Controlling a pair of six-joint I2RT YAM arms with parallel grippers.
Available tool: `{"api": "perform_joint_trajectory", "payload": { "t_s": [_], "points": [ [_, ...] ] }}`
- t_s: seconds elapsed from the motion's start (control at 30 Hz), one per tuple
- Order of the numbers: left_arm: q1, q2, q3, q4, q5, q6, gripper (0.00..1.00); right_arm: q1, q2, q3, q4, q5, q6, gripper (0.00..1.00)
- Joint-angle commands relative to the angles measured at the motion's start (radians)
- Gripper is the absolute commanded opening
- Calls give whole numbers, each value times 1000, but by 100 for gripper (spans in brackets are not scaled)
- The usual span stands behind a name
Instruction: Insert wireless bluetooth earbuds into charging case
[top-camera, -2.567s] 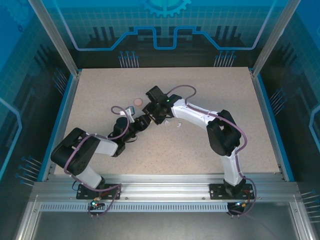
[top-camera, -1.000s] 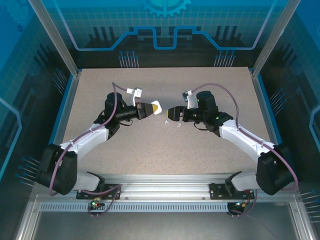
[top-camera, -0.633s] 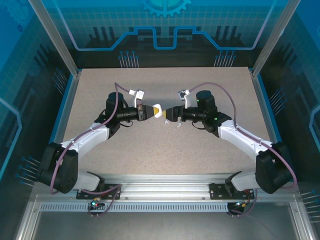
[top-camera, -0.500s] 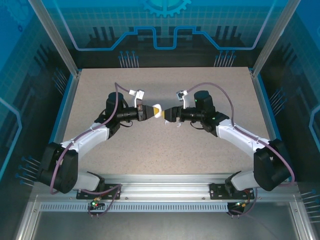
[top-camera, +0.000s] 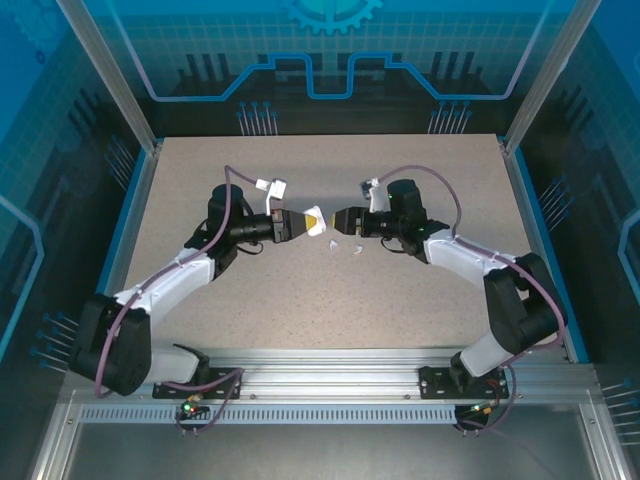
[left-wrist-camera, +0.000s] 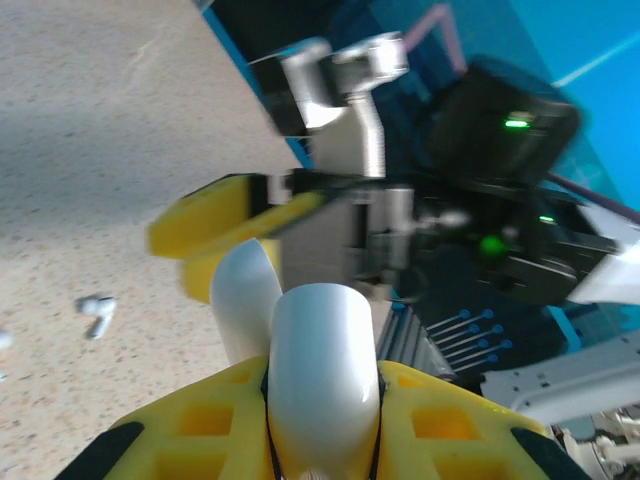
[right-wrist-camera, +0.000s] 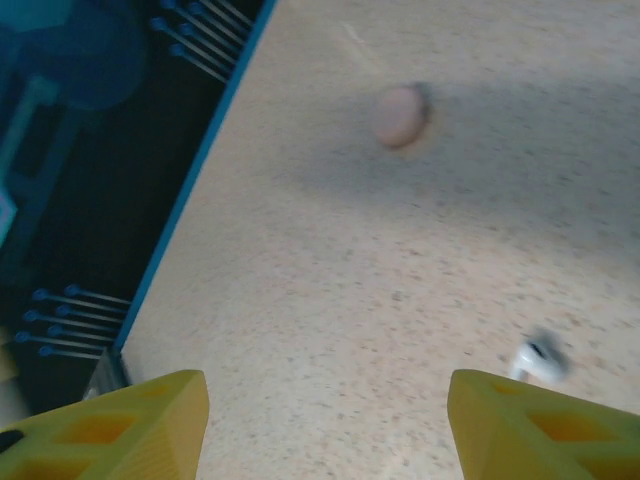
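Note:
My left gripper (top-camera: 304, 222) is shut on the white charging case (top-camera: 316, 221), held above the middle of the table. In the left wrist view the case (left-wrist-camera: 322, 340) sits between the yellow fingers (left-wrist-camera: 200, 430), with its lid (left-wrist-camera: 243, 300) swung open behind. My right gripper (top-camera: 337, 221) faces it from the right, a small gap away, open and empty. Its yellow fingers (left-wrist-camera: 215, 215) show blurred just past the lid. Two white earbuds (top-camera: 328, 247) (top-camera: 353, 250) lie on the table just below the grippers. One earbud (left-wrist-camera: 97, 315) shows at the left, and one (right-wrist-camera: 535, 360) near my right gripper (right-wrist-camera: 330, 430).
A pinkish round piece (right-wrist-camera: 402, 113) lies on the speckled table (top-camera: 400, 300) farther off. Blue rails (top-camera: 525, 215) and glass walls border the table. Both arms stretch inward from the near corners.
Both grippers closed in on each other at mid table. The right one then drew back slightly from the case, its jaws widening somewhat. The case stays in the left gripper.

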Motion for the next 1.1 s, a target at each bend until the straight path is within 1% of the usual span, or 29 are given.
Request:
{"api": "perform_joint_trajectory", "payload": {
  "t_s": [0.0,0.17,0.3,0.37,0.63,1.07],
  "points": [
    [-4,-44,-8,31,47,3,0,-8,-48,-43,4,10,18,65],
    [-4,-45,-32,59,47,-7,0,-5,-202,-82,-51,-54,-10,66],
    [-5,-30,-28,68,60,-8,0,2,-260,-62,-54,-143,-28,66],
    [-9,-22,-20,67,69,-7,0,6,-264,-41,-50,-170,-30,65],
    [-24,-3,-5,70,61,-4,0,38,-208,29,-32,-169,-5,59],
    [-26,-12,-3,87,39,-9,0,72,-161,14,-15,-169,-2,49]
  ]
}}
